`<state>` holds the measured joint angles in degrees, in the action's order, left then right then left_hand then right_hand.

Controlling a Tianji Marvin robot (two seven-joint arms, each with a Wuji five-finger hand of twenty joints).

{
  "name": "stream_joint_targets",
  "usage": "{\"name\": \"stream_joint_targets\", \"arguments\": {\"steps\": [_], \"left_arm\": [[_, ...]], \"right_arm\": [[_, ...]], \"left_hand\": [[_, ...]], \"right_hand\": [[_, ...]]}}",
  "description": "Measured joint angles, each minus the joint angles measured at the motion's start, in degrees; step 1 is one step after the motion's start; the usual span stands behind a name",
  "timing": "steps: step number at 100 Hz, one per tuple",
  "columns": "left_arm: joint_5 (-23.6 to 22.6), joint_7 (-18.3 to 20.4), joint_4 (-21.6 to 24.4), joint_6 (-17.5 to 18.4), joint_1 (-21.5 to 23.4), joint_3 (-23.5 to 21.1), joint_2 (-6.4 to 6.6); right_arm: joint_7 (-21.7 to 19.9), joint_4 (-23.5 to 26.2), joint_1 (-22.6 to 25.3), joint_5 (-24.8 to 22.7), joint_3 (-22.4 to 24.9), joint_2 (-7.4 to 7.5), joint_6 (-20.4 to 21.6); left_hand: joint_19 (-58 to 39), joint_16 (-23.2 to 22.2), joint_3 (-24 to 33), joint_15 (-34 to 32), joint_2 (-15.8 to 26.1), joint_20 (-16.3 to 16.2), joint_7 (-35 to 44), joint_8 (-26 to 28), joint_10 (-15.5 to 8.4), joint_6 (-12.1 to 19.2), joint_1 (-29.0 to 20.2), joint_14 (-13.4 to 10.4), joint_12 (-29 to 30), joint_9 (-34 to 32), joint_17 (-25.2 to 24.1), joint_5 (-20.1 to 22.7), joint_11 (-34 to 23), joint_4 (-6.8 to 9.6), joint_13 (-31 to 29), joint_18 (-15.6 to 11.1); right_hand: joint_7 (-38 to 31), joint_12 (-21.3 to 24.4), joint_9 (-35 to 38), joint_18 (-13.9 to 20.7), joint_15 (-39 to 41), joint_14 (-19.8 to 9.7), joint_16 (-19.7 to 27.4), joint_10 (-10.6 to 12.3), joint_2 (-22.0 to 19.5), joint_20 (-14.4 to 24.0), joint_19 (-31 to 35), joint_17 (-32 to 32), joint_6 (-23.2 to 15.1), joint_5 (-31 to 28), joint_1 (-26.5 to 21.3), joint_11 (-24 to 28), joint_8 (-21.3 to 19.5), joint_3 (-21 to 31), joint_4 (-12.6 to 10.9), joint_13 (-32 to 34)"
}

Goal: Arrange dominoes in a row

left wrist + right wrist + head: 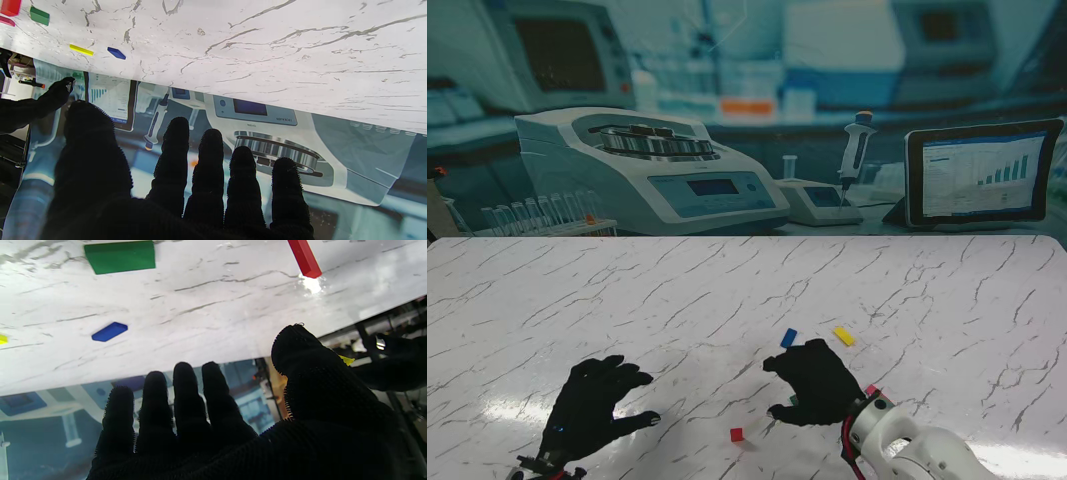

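Here both the left hand [592,405] and right hand [817,382] hover spread, holding nothing.

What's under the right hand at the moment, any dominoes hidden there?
From the stand view, the right hand covers that patch of table. Its wrist camera shows a green domino lying flat beneath it. A pink domino peeks out at the wrist; any others there stay hidden.

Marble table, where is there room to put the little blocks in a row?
The white marble table is bare to the right of the flat yellow domino, and across the far left beyond the black-gloved left hand. It is crowded by the black-gloved right hand: the blue domino, the red domino and a green domino lie close around it.
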<state>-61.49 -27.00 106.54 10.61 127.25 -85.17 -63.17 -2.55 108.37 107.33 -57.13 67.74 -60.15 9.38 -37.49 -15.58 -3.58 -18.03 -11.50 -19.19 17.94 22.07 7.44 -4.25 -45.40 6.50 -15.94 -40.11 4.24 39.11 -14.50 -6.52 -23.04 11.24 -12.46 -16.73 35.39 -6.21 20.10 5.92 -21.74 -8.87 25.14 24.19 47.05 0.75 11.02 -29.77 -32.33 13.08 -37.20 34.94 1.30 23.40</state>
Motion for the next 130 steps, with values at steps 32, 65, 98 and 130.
{"name": "stream_joint_targets", "arguments": {"steps": [32, 65, 98, 130], "left_arm": [[-0.07, 0.47, 0.34, -0.52, -0.03, 0.34, 0.05], [-0.28, 1.10, 0.53, -0.72, -0.24, 0.69, 0.15], [0.59, 2.37, 0.53, -0.81, -0.36, 0.81, 0.16], [1.03, 2.46, 0.47, -0.81, -0.35, 0.94, 0.15]], "right_arm": [[0.47, -3.20, -0.03, 0.07, 2.52, 0.26, 2.13], [3.87, -9.66, -2.61, -0.48, 1.85, 0.35, 3.00], [4.34, -13.98, -5.91, -0.25, -0.92, 0.62, 1.52], [3.82, -15.86, -6.85, 0.42, -1.84, 0.67, 1.87]], "left_hand": [[0.00, 0.00, 0.00, 0.00, 0.00, 0.00, -0.24, 0.00, 0.00, 0.00, 0.00, 0.00, 0.00, 0.00, 0.00, 0.00, 0.00, 0.00, 0.00, 0.01], [0.00, 0.00, 0.00, 0.00, 0.00, 0.00, -0.50, 0.00, 0.00, 0.00, 0.00, 0.00, 0.00, 0.00, 0.00, 0.00, 0.00, 0.00, 0.00, 0.01], [0.00, 0.00, 0.00, 0.00, 0.00, 0.00, -0.52, 0.00, 0.00, 0.00, 0.00, 0.00, 0.00, 0.00, 0.00, 0.00, 0.00, 0.00, 0.00, 0.01], [0.00, 0.00, 0.00, 0.00, 0.00, 0.00, -0.55, 0.00, 0.00, 0.00, 0.00, 0.00, 0.00, 0.00, 0.00, 0.00, 0.00, 0.00, 0.00, 0.01]], "right_hand": [[1.39, 2.90, -4.54, 0.00, -0.43, -2.91, 2.24, 1.78, 0.63, 3.44, -7.96, 3.34, -1.42, 3.82, -2.60, -2.44, 2.13, 4.12, -0.06, -4.95], [1.55, 3.74, -6.87, 0.00, 1.02, -4.62, 2.91, 3.31, 1.63, 5.14, -10.07, 4.90, -2.69, 4.10, -4.64, -0.35, 2.28, 7.91, -0.06, -5.68], [1.54, 4.55, -8.45, 0.00, 2.34, -4.86, 2.97, 3.48, 1.63, 5.71, -10.72, 4.92, -2.92, 5.71, -6.43, 1.28, 2.79, 8.35, -0.06, -7.09], [1.06, 5.02, -8.49, 0.00, 2.61, -5.39, 2.97, 4.05, 1.63, 5.82, -10.67, 4.85, -3.52, 5.71, -7.96, 1.71, 2.79, 10.21, -0.06, -7.09]]}}
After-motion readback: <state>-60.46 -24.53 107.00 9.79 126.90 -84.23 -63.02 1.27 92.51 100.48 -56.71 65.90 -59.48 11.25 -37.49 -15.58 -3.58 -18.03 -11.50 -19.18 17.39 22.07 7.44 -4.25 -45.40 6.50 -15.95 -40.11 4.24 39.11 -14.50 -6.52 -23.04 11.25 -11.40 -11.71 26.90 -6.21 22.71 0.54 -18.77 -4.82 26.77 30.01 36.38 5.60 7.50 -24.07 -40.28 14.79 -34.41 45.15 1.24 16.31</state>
